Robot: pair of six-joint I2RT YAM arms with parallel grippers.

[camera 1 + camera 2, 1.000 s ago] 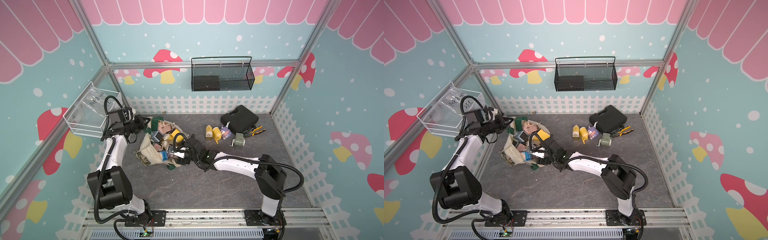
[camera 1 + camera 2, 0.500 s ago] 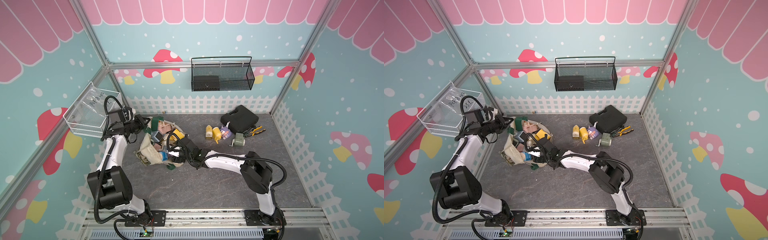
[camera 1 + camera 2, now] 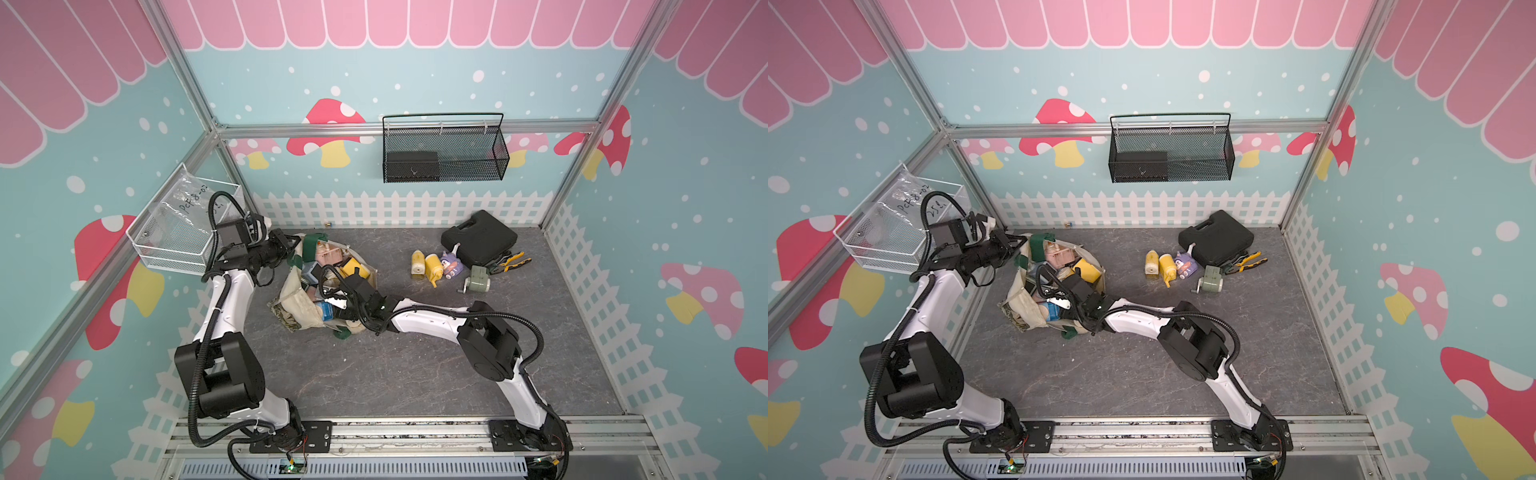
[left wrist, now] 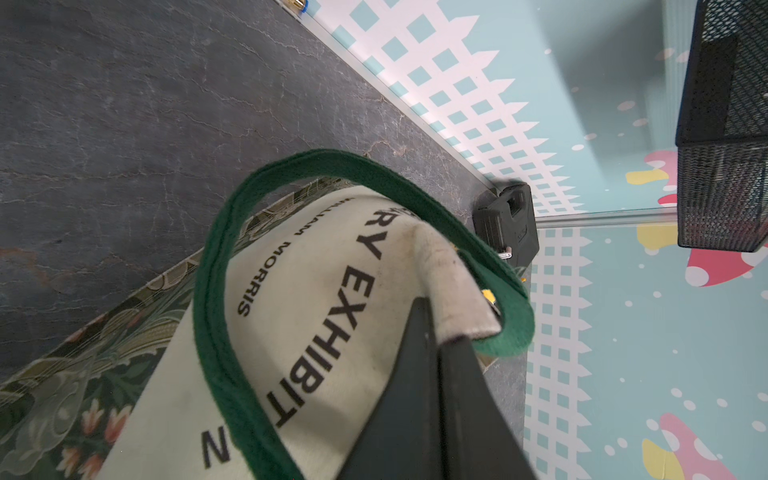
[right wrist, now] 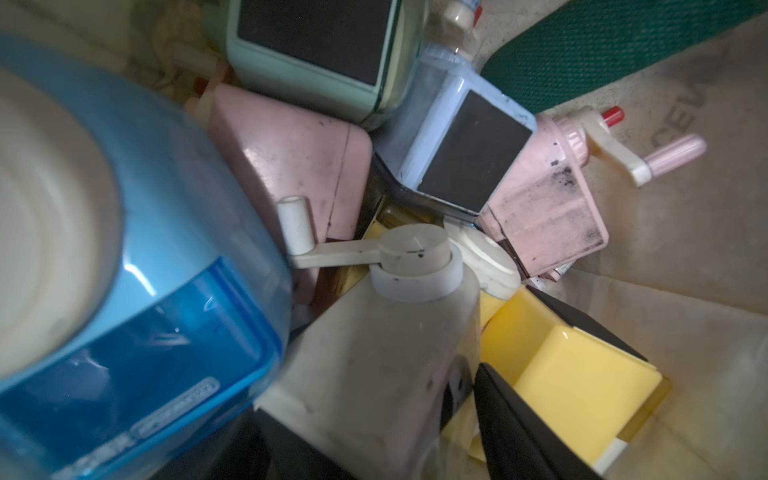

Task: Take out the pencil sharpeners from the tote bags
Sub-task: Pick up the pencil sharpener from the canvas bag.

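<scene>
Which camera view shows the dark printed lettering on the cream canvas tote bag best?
The left wrist view: the dark lettering is large and sharp on the cream canvas tote bag. In both top views the bag is too small to read. The right wrist view shows its inside, with faint letters only.

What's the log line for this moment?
left end effector: shut on tote bag | right end effector: inside bag, straddling beige sharpener, grip unclear | sharpeners out: four
</scene>
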